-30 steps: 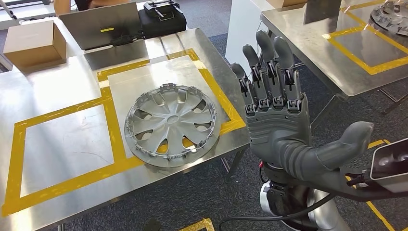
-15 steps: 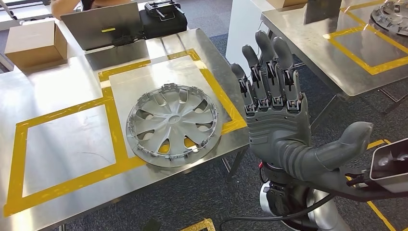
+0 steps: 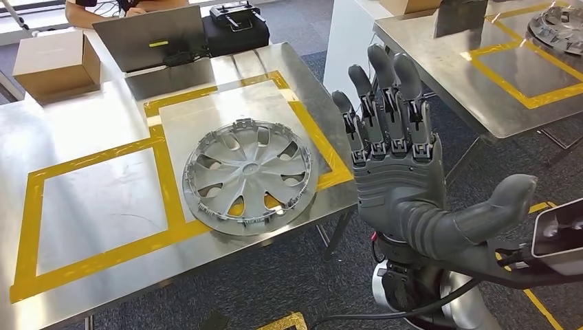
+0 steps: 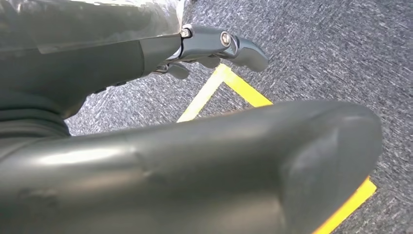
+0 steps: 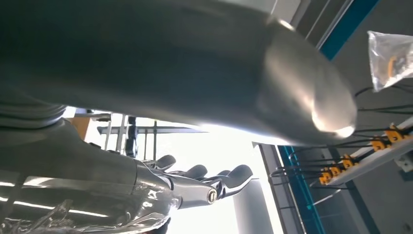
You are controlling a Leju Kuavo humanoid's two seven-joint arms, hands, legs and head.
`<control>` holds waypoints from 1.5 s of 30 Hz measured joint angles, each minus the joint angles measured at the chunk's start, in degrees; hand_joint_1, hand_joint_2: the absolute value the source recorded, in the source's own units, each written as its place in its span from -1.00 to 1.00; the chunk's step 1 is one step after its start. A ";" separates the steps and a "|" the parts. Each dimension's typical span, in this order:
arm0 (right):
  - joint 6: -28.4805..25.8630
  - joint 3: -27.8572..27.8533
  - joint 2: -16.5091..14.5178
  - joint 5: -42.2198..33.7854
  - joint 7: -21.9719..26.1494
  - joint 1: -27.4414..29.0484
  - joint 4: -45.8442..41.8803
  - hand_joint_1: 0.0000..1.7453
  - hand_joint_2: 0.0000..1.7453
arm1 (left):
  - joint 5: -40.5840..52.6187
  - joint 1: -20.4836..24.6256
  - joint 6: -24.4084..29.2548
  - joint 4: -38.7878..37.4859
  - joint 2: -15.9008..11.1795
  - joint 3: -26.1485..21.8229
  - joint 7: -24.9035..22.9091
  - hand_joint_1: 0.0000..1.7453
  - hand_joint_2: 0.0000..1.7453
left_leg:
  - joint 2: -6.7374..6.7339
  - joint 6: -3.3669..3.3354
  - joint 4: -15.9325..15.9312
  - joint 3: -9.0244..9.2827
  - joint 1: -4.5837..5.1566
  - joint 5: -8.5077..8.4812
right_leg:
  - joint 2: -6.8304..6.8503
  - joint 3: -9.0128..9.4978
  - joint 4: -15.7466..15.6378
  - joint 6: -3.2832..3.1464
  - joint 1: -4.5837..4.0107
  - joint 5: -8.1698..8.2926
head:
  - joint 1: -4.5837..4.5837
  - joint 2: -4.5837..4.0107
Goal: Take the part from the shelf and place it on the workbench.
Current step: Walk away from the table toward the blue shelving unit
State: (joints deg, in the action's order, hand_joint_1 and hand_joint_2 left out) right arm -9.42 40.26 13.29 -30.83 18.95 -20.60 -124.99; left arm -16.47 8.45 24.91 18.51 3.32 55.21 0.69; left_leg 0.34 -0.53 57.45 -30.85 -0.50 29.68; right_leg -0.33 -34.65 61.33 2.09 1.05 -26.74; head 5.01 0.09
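A silver wheel cover (image 3: 247,180) lies flat on the steel workbench (image 3: 89,199), across the yellow tape near the front right corner. My right hand (image 3: 399,172) is raised to the right of the bench, off its edge, with fingers straight up, thumb spread wide and nothing in it. The right wrist view has its thumb (image 5: 195,63) and stretched fingers (image 5: 209,183) against a bright ceiling. My left hand (image 4: 195,165) hangs over grey carpet, its fingers (image 4: 229,46) extended and apart from the thumb, holding nothing.
A cardboard box (image 3: 58,60), a laptop (image 3: 148,36) and a black case (image 3: 237,27) stand along the bench's far edge, where a person's arm (image 3: 103,8) rests. A second steel table (image 3: 481,89) at the right carries another wheel cover (image 3: 558,26). Yellow tape marks the carpet.
The whole head picture has drifted slightly right and down, so the camera has moved. The wheel cover stays on the bench and my right hand keeps its raised, spread pose.
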 joint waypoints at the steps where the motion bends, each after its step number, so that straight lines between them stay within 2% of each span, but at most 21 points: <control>1: 0.01 0.03 -0.01 -0.02 0.10 -0.01 0.01 -1.00 -1.00 | -0.04 0.02 0.03 0.00 -0.01 0.00 0.01 -1.00 -1.00 | 0.03 0.39 0.22 -0.14 0.03 0.05 | -0.06 0.97 -1.72 -0.21 -0.09 0.02 | 0.02 0.00; 5: 0.12 0.10 0.05 -0.21 0.39 -0.01 0.03 -1.00 -1.00 | -0.20 0.04 0.07 0.00 -0.02 0.02 0.03 -1.00 -1.00 | 0.11 1.73 0.89 -0.58 -0.13 0.65 | -0.02 0.76 -2.69 -1.97 -0.21 0.18 | -0.02 0.00; 7: 0.17 0.13 0.04 -0.22 0.46 -0.03 0.04 -1.00 -1.00 | -0.21 0.04 0.08 0.00 -0.02 0.02 0.03 -1.00 -1.00 | 0.10 2.22 4.70 -1.88 -0.20 4.18 | 0.25 0.37 -3.07 -2.87 -0.08 0.74 | -0.25 0.00; 10: 0.17 0.19 0.04 -0.25 0.46 0.03 0.15 -1.00 -1.00 | -0.21 0.01 0.09 -0.02 -0.02 0.02 0.02 -1.00 -1.00 | 0.08 2.54 14.23 -4.75 -0.23 9.57 | 0.55 -0.71 -3.01 -3.33 -0.26 1.50 | -0.48 0.00; 12: 0.17 0.19 0.04 -0.38 0.50 0.08 0.21 -1.00 -1.00 | -0.22 0.00 0.08 -0.02 -0.03 0.02 0.01 -1.00 -1.00 | 0.08 2.51 13.61 -3.38 -0.23 8.33 | 0.62 -1.56 -2.81 -3.23 -0.31 2.08 | -0.51 0.00; 15: 0.24 0.16 0.04 -0.57 0.67 0.08 0.21 -1.00 -1.00 | -0.25 0.14 0.08 -0.02 -0.04 0.02 -0.01 -1.00 -1.00 | 0.14 2.03 2.44 3.19 -0.14 3.99 | 0.60 -2.62 -2.39 -2.62 -0.34 2.92 | -0.58 0.00; 17: 0.31 0.14 0.04 -0.69 0.75 0.06 0.22 -1.00 -1.00 | -0.33 0.20 0.09 -0.02 -0.04 0.02 -0.06 -1.00 -1.00 | 0.25 1.52 -0.77 4.59 0.12 3.38 | 0.61 -2.97 -2.37 -1.95 -0.39 3.70 | -0.63 0.00; 20: 0.35 0.08 0.05 -0.94 0.87 0.09 0.23 -1.00 -1.00 | -0.50 0.15 0.10 -0.02 -0.04 0.02 -0.13 -1.00 -1.00 | 0.08 0.31 -0.96 3.58 0.17 2.07 | 0.47 -3.34 -2.54 -0.85 -0.25 4.21 | -0.67 0.00; 22: 0.35 0.04 0.08 -1.00 0.90 0.13 0.25 -1.00 -1.00 | -0.53 0.24 0.10 -0.01 -0.02 0.02 -0.13 -1.00 -1.00 | -0.20 -0.55 -1.20 2.48 0.02 0.87 | 0.29 -4.49 0.56 -0.37 -0.18 0.44 | -0.44 0.00; 24: 0.35 0.02 0.09 -1.07 0.96 0.22 0.30 -1.00 -1.00 | -0.55 0.29 0.10 -0.01 -0.03 0.02 -0.13 -1.00 -1.00 | -0.37 -0.99 -1.06 1.05 0.24 -0.16 | 0.25 -6.10 7.54 -0.18 -0.19 -5.19 | -0.17 0.00; 25: 0.35 0.02 0.10 -1.11 1.00 0.30 0.33 -1.00 -1.00 | -0.56 0.28 0.11 -0.02 -0.04 0.02 -0.13 -1.00 -1.00 | -0.42 -1.07 -0.91 0.27 0.37 -0.65 | 0.25 -6.56 10.84 -0.14 -0.19 -6.68 | -0.09 0.00; 27: 0.35 -0.01 0.12 -1.21 1.11 0.43 0.39 -1.00 -1.00 | -0.58 0.27 0.16 -0.02 -0.06 0.02 -0.14 -1.00 -1.00 | -0.48 -1.14 -0.43 -1.36 0.64 -1.55 | 0.25 -5.36 12.85 -0.33 -0.23 -5.79 | 0.05 0.00; 28: 0.35 -0.02 0.13 -1.23 1.15 0.46 0.41 -1.00 -1.00 | -0.58 0.26 0.17 -0.02 -0.07 0.02 -0.15 -1.00 -1.00 | -0.49 -1.12 -0.12 -2.16 0.78 -1.92 | 0.25 -3.35 10.86 -0.62 -0.32 -4.21 | 0.08 0.00; 31: 0.41 -0.10 0.13 -1.25 1.24 0.43 0.42 -1.00 -1.00 | -0.61 0.25 0.22 -0.01 0.01 0.02 -0.17 -1.00 -1.00 | -0.48 -0.66 0.69 -3.88 0.96 -2.90 | 0.24 4.32 -0.39 -2.02 -0.95 -2.78 | 0.14 0.00; 33: 0.47 -0.14 0.14 -1.25 1.27 0.43 0.41 -1.00 -1.00 | -0.70 0.23 0.24 0.00 0.06 0.02 -0.17 -1.00 -1.00 | -0.49 0.04 0.74 -4.50 0.73 -3.75 | 0.20 5.94 -3.69 -2.51 -1.42 -3.36 | 0.18 0.00; 36: 0.50 -0.15 0.17 -1.25 1.29 0.44 0.43 -1.00 -1.00 | -0.82 -0.02 0.22 -0.02 0.06 0.03 -0.17 -1.00 -1.00 | -0.31 1.10 1.25 -5.27 0.53 -3.01 | 0.46 5.31 -5.01 -3.40 -1.30 -1.88 | 0.27 0.00; 38: 0.50 -0.13 0.17 -1.25 1.29 0.47 0.45 -1.00 -1.00 | -0.91 -0.12 0.23 -0.03 0.01 0.03 -0.18 -1.00 -1.00 | -0.21 1.79 5.39 -6.56 0.33 1.56 | 0.78 4.40 -5.39 -3.86 -0.96 -0.71 | 0.04 0.00; 40: 0.50 -0.11 0.17 -1.25 1.29 0.57 0.49 -1.00 -1.00 | -0.97 -0.16 0.22 -0.04 -0.03 0.03 -0.17 -1.00 -1.00 | -0.21 2.44 12.44 -7.99 -0.02 5.89 | 1.01 3.00 -5.12 -3.92 -0.88 0.24 | -0.13 0.00; 42: 0.50 -0.11 0.17 -1.25 1.29 0.66 0.55 -1.00 -1.00 | -1.04 -0.24 0.21 -0.06 -0.04 0.03 -0.17 -1.00 -1.00 | -0.22 2.96 15.65 -7.40 -0.32 5.46 | 1.15 1.31 -4.54 -3.65 -0.69 1.15 | -0.15 0.00; 43: 0.50 -0.11 0.17 -1.25 1.29 0.68 0.57 -1.00 -1.00 | -1.07 -0.26 0.21 -0.07 -0.04 0.03 -0.17 -1.00 -1.00 | -0.22 3.20 14.42 -5.89 -0.46 3.78 | 1.17 0.38 -4.13 -3.42 -0.51 1.54 | -0.15 0.00; 45: 0.52 -0.11 0.17 -1.25 1.31 0.68 0.60 -1.00 -1.00 | -1.09 -0.22 0.21 -0.07 -0.03 0.02 -0.07 -1.00 -1.00 | -0.18 3.73 7.65 -0.91 -0.75 1.58 | 1.10 -1.47 -3.00 -2.79 -0.22 2.17 | -0.24 0.00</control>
State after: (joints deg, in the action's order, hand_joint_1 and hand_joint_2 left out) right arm -8.90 40.15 13.46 -32.09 20.26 -19.91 -124.39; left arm -17.56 8.23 25.11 18.45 3.30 55.23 0.62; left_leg 0.16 3.20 65.10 -31.76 -1.24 31.25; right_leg 0.77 -36.12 58.33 -0.70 0.82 -24.56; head 4.77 0.09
